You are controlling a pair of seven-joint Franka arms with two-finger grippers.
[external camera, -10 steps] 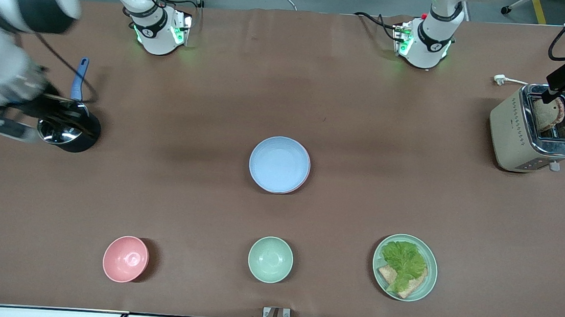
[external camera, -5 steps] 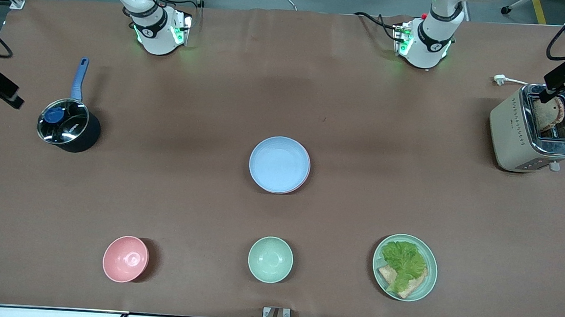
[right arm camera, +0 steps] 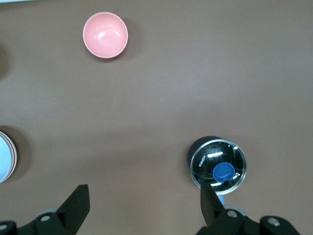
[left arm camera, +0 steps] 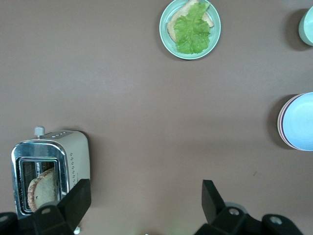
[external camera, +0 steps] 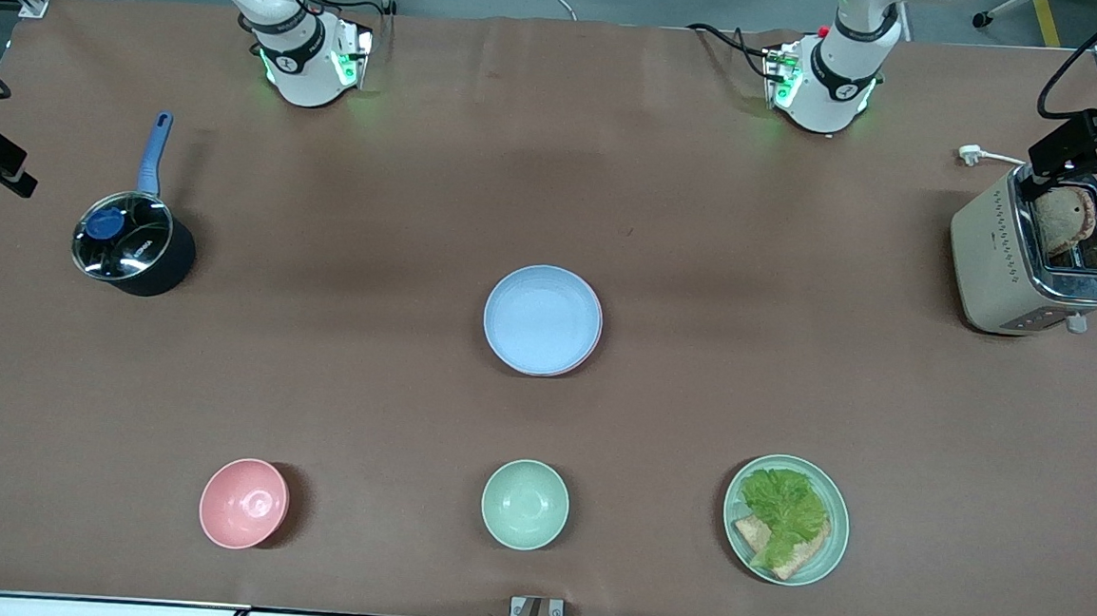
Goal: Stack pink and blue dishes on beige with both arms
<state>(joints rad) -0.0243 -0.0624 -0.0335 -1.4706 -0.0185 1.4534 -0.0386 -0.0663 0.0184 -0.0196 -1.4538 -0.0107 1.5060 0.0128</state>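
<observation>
Left end effector [left arm camera: 144, 203]: hanging high beside the toaster, at the left arm's end of the worktop; fingers [left arm camera: 78, 200] spread wide and holding nothing.
Right end effector [right arm camera: 144, 203]: hanging high over the right arm's end of the worktop, close to the saucepan; fingers [right arm camera: 78, 203] spread wide and holding nothing.
Toaster [external camera: 1038, 252]: sitting to one side of the spot under the left end effector, with a slice of bread [external camera: 1063, 218] standing in its slot.
Saucepan [external camera: 133, 245]: standing just beside the spot under the right end effector, carrying a glass lid with a blue knob [right arm camera: 224, 172]; its blue handle is pointing toward the robots' bases.
Blue plate [external camera: 542, 319]: lying at the middle of the worktop, well apart from both end effectors and between them, forming the top of the stack.
Pink plate [external camera: 593, 349]: lying under the blue plate, showing only as a thin pink edge.
Beige plate: cannot be made out; whether it is lying beneath the stack cannot be told.
Pink bowl [external camera: 244, 503]: sitting near the front camera toward the right arm's end.
Mint-green bowl [external camera: 525, 504]: sitting nearer to the front camera than the stack.
Green plate [external camera: 831, 554]: sitting toward the left arm's end, carrying lettuce [external camera: 784, 503] over bread.
</observation>
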